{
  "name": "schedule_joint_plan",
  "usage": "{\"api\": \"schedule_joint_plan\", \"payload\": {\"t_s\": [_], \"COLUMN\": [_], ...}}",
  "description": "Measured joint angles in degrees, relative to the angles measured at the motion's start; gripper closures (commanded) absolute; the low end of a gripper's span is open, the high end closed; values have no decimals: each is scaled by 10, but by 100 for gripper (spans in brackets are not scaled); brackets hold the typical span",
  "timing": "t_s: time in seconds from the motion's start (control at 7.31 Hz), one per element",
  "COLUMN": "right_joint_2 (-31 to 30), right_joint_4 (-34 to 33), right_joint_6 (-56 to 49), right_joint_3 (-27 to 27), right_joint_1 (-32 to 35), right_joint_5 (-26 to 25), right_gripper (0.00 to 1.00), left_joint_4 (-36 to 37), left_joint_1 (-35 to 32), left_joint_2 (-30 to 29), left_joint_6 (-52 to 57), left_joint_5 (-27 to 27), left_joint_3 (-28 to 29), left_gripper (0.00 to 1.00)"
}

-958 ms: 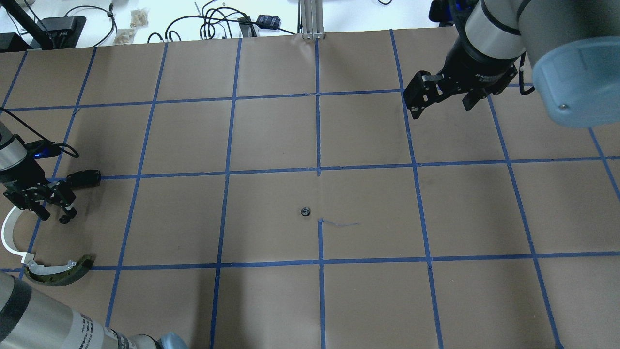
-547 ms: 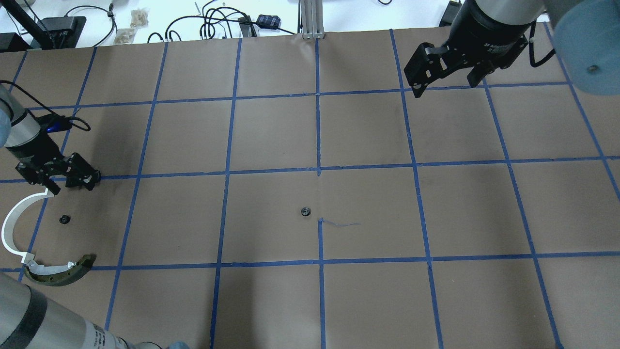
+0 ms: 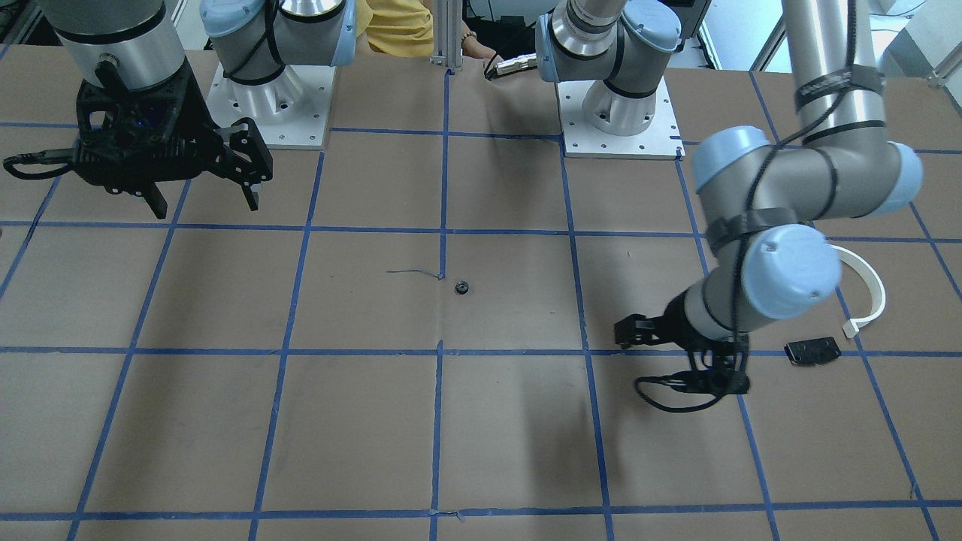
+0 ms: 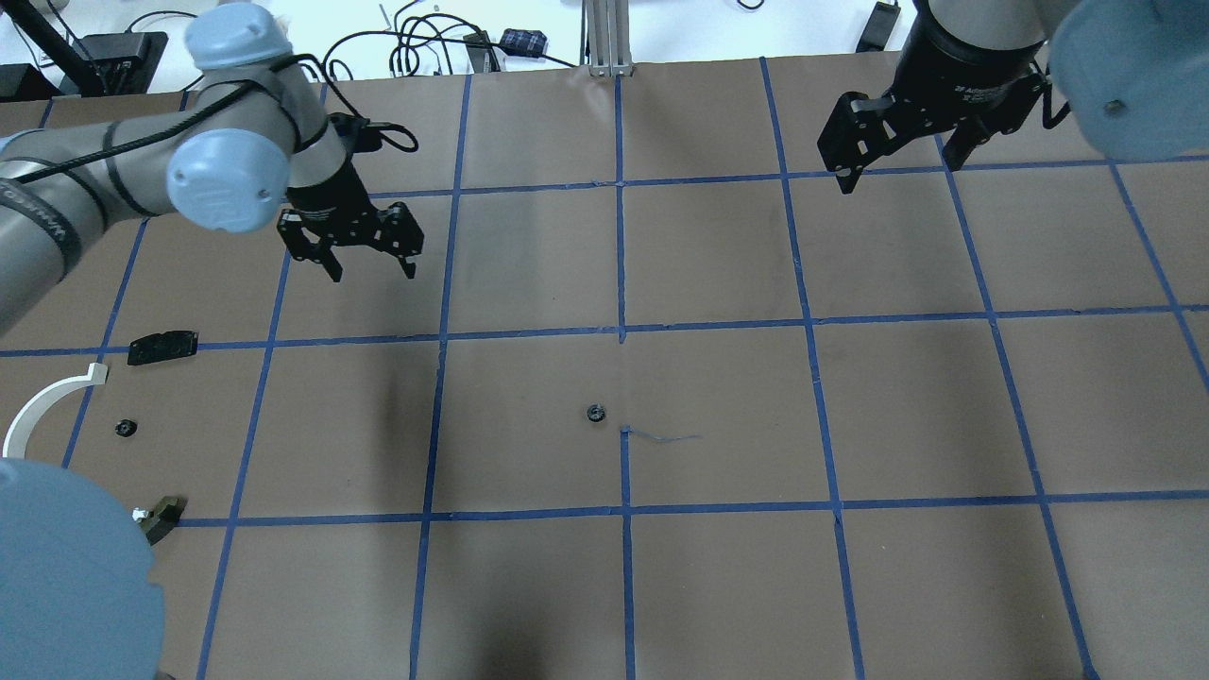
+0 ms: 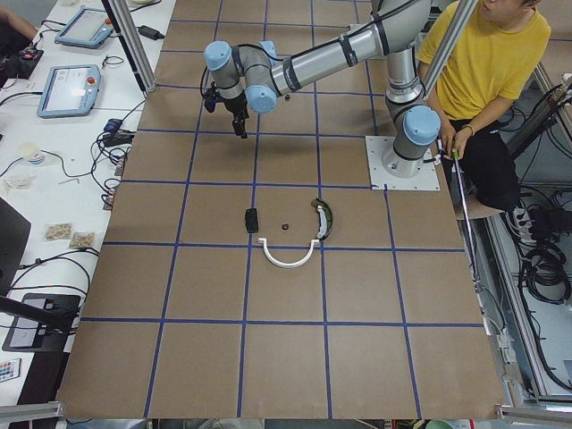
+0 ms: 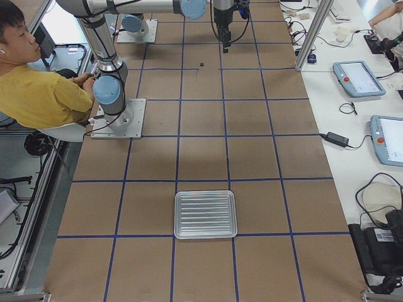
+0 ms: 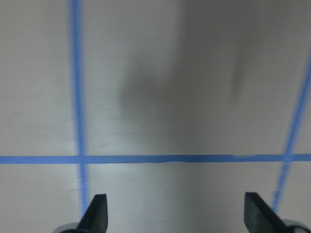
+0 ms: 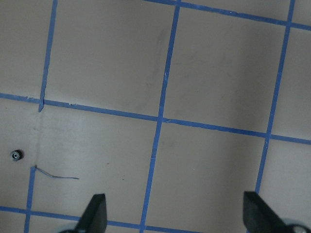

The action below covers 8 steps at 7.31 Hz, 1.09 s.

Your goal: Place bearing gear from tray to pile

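Observation:
A small black bearing gear [image 4: 595, 412] lies alone at the table's centre; it also shows in the front view [image 3: 461, 286] and the right wrist view [image 8: 15, 155]. A second small gear [image 4: 125, 428] lies in the pile at the left, between the white arc strip [image 4: 38, 406], the black plate [image 4: 162, 347] and the dark curved piece [image 4: 165, 515], which my left elbow partly hides. My left gripper [image 4: 371, 274] is open and empty over bare paper, far from the pile. My right gripper [image 4: 897, 172] is open and empty, high at the far right. The silver tray [image 6: 205, 232] shows only in the right view.
Cables and small boxes [image 4: 425, 42] lie beyond the table's far edge, beside an aluminium post [image 4: 604, 38]. An operator in a yellow shirt [image 5: 487, 63] sits behind the robot bases. Blue tape lines grid the brown paper.
My left gripper has let go of a small gear at the pile, lifted, and swung inward toward the table's middle. My right gripper has shifted slightly up and right.

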Motion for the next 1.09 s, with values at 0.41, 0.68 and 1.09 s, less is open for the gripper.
{"api": "schedule_joint_plan", "payload": {"t_s": [0.41,0.68,1.09], "right_joint_2": [59,75,76], "right_joint_4": [2,6,9], "right_joint_6": [5,6,5], "right_joint_3": [-74,-84,-83], "right_joint_1": [-2,1,-1], "right_joint_5": [11,11,11], "right_gripper": [0,0,0], "left_joint_4": [20,38,57], "left_joint_1": [-115,-159,-199], "left_joint_2": [-16,-24,-44], "left_joint_6": [-106,-143,-205], "left_joint_5": [-55,-83,-86], "left_joint_3": [-16,-48,-76], "left_gripper": [0,0,2]}}
